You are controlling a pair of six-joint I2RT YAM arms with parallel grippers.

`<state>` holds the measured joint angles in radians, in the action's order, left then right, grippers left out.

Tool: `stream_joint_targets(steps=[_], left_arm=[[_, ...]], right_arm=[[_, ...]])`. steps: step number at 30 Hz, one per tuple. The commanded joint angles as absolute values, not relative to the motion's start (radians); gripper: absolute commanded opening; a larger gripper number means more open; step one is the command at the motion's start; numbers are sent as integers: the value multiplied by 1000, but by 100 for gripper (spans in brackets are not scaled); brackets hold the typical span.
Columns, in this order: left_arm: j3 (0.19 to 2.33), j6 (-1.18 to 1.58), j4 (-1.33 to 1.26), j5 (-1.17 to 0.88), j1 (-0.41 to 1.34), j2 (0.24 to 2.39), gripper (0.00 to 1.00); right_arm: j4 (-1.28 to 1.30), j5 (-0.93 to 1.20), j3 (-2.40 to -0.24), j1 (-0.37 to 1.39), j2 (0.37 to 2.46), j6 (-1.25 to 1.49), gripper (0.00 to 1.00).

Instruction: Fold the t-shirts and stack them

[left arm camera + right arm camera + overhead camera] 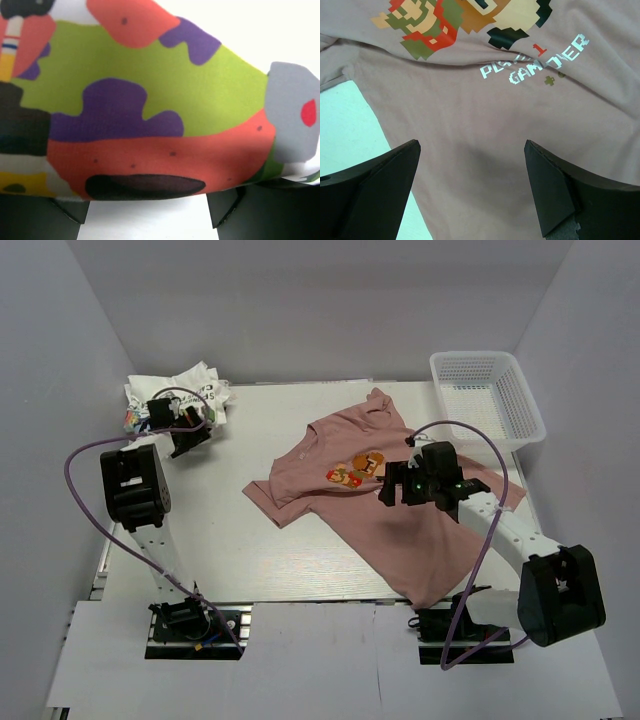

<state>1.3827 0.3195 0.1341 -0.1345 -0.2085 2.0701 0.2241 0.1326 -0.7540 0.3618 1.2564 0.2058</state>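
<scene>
At the table's far left corner the white tee lies bunched in a heap. Its outline cannot be read, and only scraps of its print and dark lettering show among the folds. The left gripper sits at the heap's near edge, and from above its black body covers the place where fingers and cloth meet.

Its wrist camera is almost filled by the white tee, pressed close: blotches of green, purple, red and grey, cut off on every side. Below the cloth's lower edge two dark fingers stand wide apart, so the left gripper is spread open. Their tips are lost behind the fabric, and I cannot tell if any cloth lies between them.

Right of centre the pink tee is spread chest-up and askew on the table, collar toward the far left. The right arm crosses its near right part and hides some of the hem. The right gripper hovers just beside the pixel print.

From that wrist, the right gripper is open, fingers well apart and holding nothing, with the pink tee under them. The print is cropped by the top edge, and a crease breaks the white text, leaving several letters unreadable.

A white basket stands at the far right corner, apart from both tees.
</scene>
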Motion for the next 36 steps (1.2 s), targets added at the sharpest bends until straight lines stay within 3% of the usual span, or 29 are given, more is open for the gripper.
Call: stream_joint_targets(steps=[1, 7, 12, 15, 20, 25, 31, 36], left_arm=[[1379, 252, 66, -92, -225, 2072, 88], [1450, 242, 138, -133, -225, 2054, 89], [1491, 281, 276, -422, -192, 1948, 95], [1366, 320, 310, -527, -154, 1789, 100], [1165, 321, 264, -502, -53, 1579, 100], [1147, 310, 242, -476, 76, 1516, 100], [1343, 236, 322, -405, 259, 1776, 100], [1699, 141, 432, -405, 382, 2096, 100]], right_arm=[[210, 130, -750, 364, 1232, 206, 90], [204, 152, -747, 364, 1218, 201, 90], [190, 111, -721, 364, 1163, 285, 90], [181, 57, -686, 362, 1126, 366, 90], [241, -66, -676, 359, 1112, 443, 90], [313, -179, -683, 357, 1143, 488, 90], [363, -294, -672, 357, 1187, 551, 90], [443, -348, -673, 348, 1281, 566, 90]])
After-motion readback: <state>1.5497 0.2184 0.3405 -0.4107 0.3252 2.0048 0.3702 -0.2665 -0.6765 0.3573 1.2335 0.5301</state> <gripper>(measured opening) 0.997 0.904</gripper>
